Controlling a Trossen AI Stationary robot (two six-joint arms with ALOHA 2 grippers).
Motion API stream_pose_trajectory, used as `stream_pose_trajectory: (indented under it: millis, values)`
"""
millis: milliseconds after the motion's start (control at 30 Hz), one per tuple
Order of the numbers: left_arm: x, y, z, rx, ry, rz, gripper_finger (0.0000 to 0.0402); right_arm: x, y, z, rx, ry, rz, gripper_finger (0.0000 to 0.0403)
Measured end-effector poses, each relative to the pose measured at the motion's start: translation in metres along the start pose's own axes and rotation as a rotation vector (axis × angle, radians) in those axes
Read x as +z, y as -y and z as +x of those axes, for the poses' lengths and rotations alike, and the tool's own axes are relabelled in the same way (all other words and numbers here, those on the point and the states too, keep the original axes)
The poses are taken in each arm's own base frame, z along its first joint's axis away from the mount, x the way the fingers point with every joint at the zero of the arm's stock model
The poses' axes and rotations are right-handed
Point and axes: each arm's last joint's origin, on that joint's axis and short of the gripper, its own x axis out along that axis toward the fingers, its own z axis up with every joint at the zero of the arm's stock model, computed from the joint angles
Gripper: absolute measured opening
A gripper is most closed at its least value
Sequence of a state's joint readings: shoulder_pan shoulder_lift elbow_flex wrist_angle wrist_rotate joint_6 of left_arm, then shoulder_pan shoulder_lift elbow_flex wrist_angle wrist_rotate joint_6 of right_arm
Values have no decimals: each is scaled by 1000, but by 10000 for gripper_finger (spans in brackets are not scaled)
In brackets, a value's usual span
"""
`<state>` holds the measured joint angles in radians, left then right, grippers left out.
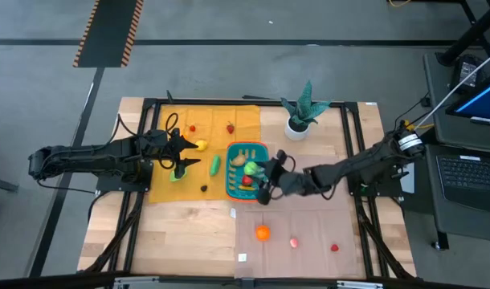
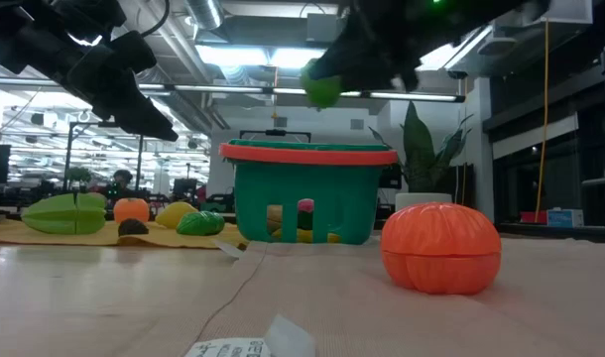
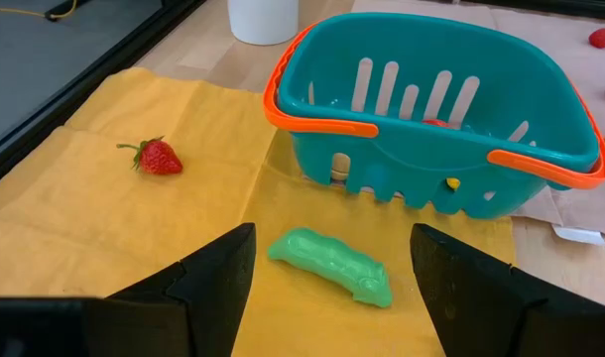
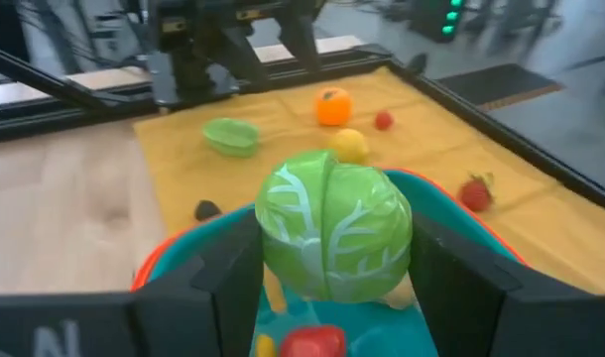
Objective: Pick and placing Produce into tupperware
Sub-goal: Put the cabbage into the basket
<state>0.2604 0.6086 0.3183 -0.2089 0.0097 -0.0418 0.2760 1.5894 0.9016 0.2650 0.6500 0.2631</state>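
Scene: a wooden table (image 1: 189, 233) seen from above, with a yellow cloth (image 1: 213, 120) over its far left part and two dark robot arms reaching in from either side.
Basket: the teal basket (image 1: 235, 152) with an orange rim sits near the table's middle, at the cloth's right edge; a few toy pieces lie inside.
Right gripper: the right gripper (image 4: 332, 248) hangs just over the basket, its two fingers clamped on a pale green toy cabbage (image 4: 332, 236), which is in the air above the rim.
Left gripper: the left gripper (image 3: 332, 273) hovers over the cloth with fingers spread wide and nothing between them; a green pea pod (image 3: 332, 266) lies on the cloth just ahead, beside the basket.
Loose produce on cloth: a strawberry (image 3: 159, 157), a yellow piece (image 1: 201, 145), and a small dark piece (image 1: 203, 188), possibly an olive, too small to tell.
Loose produce on pinkish cloth: an orange (image 2: 441, 248) near the front, well apart from the basket.
Other: a potted plant (image 1: 301, 112) at the far edge.
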Motion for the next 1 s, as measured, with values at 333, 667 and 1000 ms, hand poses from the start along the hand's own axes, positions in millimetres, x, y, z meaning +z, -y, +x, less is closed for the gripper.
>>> stream_pose_trajectory:
  millis: [333,667,1000]
  values:
    - [0,0,0,0,0,1,261,7,25,20,132,-36,18,216]
    - [0,0,0,0,0,1,261,7,45,32,283,-128,67,217]
    - [0,0,0,0,-1,1,261,3,56,36,271,-186,36,217]
